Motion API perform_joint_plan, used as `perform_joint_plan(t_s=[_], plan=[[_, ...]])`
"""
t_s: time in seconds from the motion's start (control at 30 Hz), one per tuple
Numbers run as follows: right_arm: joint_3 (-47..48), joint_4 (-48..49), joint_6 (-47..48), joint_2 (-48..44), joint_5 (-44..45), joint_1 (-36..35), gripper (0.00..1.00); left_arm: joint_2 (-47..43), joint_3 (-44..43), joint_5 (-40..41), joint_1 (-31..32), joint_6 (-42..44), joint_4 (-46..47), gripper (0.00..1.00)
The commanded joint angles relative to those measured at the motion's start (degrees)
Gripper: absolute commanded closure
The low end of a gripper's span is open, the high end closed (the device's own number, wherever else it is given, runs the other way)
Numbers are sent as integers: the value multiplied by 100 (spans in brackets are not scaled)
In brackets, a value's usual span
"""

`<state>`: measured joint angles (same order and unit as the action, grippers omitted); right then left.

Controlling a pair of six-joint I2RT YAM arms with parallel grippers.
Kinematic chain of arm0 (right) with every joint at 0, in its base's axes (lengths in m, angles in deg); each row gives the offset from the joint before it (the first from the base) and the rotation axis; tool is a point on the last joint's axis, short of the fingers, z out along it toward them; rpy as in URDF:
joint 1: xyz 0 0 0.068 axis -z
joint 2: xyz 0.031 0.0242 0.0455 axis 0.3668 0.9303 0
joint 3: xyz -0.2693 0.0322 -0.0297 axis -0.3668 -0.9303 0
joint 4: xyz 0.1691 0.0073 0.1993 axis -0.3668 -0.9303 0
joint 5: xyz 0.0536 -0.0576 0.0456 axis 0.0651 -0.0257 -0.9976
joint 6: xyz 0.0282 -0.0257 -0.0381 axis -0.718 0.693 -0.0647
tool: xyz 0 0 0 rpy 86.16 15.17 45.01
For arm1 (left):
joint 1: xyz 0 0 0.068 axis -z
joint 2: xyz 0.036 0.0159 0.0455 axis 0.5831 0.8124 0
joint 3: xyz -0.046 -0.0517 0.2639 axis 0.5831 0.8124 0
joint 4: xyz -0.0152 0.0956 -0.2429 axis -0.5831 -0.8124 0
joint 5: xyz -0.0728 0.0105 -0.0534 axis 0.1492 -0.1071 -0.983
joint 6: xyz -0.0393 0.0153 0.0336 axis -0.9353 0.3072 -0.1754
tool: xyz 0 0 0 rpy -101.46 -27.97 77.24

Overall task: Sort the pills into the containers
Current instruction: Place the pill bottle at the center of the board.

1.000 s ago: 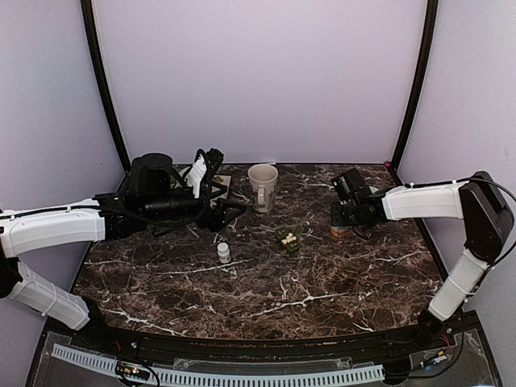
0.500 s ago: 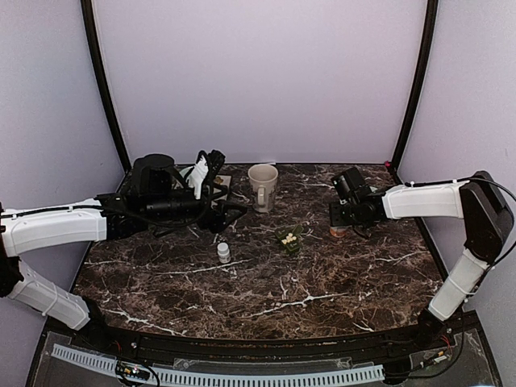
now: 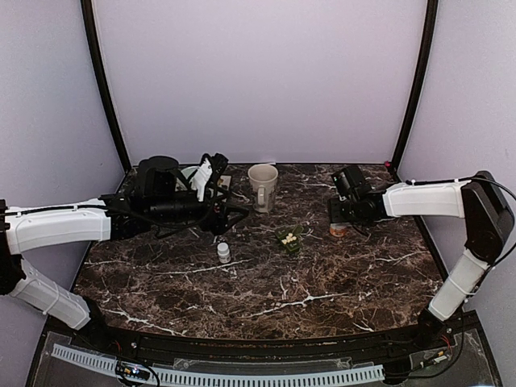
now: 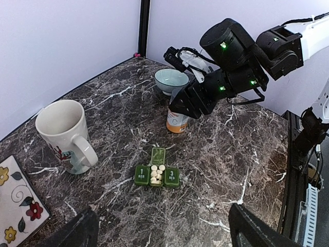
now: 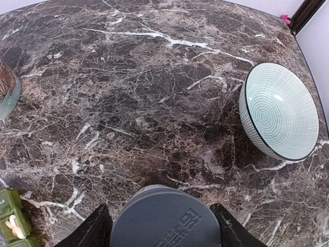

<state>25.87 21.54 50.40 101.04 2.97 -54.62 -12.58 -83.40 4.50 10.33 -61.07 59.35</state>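
Pill box [image 4: 157, 175] mid-table, top view: 8 o'clock from right gripper [image 5: 161, 231], 4 o'clock from left gripper [image 4: 164, 234]. Right fingers straddling bottle [image 4: 177, 121] cap, contact unclear. Left spread wide, empty.

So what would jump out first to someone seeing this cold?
The dark green pill box at the centre of the marble table, white pills heaped in its open middle compartment. Then the right gripper straddling the grey-capped orange bottle beside the pale green bowl, far right.
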Motion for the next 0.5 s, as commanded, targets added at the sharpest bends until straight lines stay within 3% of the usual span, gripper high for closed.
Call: perform_joint_plan(t_s=[0.0,0.47], plan=[[129,119,80,-247,184,15,36,70,-109,-22,-25,-81,-14,10],[3,112,146,-1411,446,-323,35,974,-653,-146,-38,-554,-408,15]])
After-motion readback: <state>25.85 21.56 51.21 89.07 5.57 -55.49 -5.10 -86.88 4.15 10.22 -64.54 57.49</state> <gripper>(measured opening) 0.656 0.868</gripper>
